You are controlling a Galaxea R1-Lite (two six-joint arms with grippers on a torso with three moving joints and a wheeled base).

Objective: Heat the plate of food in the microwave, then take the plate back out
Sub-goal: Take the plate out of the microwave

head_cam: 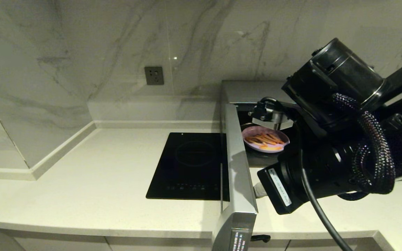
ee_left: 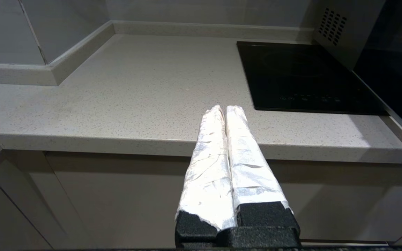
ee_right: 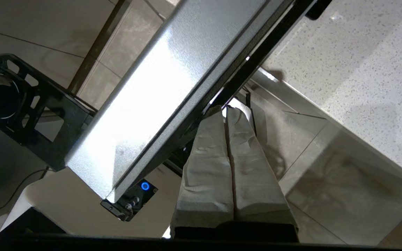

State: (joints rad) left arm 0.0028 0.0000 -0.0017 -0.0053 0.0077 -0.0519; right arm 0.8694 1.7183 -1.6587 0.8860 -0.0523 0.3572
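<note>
The silver microwave (head_cam: pixel 248 91) stands at the back right with its door (head_cam: pixel 237 167) swung wide open toward me. Inside it lies the lilac plate of food (head_cam: pixel 266 140), with orange fry-like sticks on it. My right arm fills the foreground in front of the cavity. My right gripper (head_cam: pixel 258 191) (ee_right: pixel 224 108) is shut and empty, its wrapped tips resting against the inner side of the open door (ee_right: pixel 159 94), near its free end. My left gripper (ee_left: pixel 223 108) is shut on nothing and is held nearly level, well above the counter's height, in front of the counter's edge, left of the hob.
A flat black induction hob (head_cam: pixel 190 164) (ee_left: pixel 305 76) lies in the counter beside the door's outer face. A wall socket (head_cam: pixel 154 75) sits on the marble backsplash. The pale counter (ee_left: pixel 134 87) stretches left to a raised corner ledge. Cabinet fronts lie below the counter's edge.
</note>
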